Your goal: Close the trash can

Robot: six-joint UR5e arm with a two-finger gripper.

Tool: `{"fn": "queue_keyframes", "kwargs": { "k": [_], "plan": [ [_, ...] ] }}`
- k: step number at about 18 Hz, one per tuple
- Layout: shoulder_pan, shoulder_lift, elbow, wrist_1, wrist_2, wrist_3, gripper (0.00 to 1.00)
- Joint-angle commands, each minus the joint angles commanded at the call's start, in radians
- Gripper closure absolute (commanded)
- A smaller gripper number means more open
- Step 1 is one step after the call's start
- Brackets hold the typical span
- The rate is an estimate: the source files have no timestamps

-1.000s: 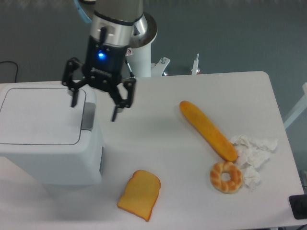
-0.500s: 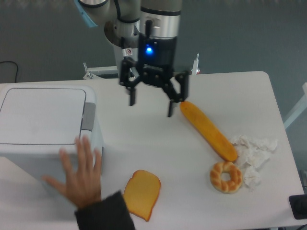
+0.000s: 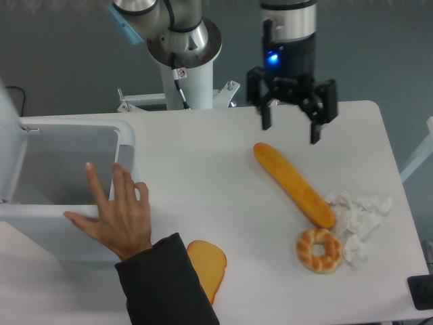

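Observation:
The white trash can (image 3: 127, 143) stands at the table's left with its lid (image 3: 8, 145) swung up on the far left side, so the grey inside shows. A person's hand (image 3: 118, 218) rests on its front rim. My gripper (image 3: 291, 133) hangs open at the upper right, well away from the can, just above the far end of the baguette (image 3: 292, 183). Nothing is between its fingers.
A toast slice (image 3: 206, 265) lies near the front edge, partly under the person's dark sleeve (image 3: 162, 284). A bagel (image 3: 318, 249) and crumpled white tissue (image 3: 355, 217) sit at the right. The arm's base (image 3: 186, 47) stands behind the table.
The trash can went from lid down to lid up after a hand reached in. My gripper moved from over the can rightward across the table to above the baguette.

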Motion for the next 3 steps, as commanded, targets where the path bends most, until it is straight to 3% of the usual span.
{"fn": "queue_keyframes", "kwargs": {
  "k": [3],
  "plan": [
    [0.039, 0.022, -0.023, -0.035, 0.000, 0.083, 0.00]
  ]
}}
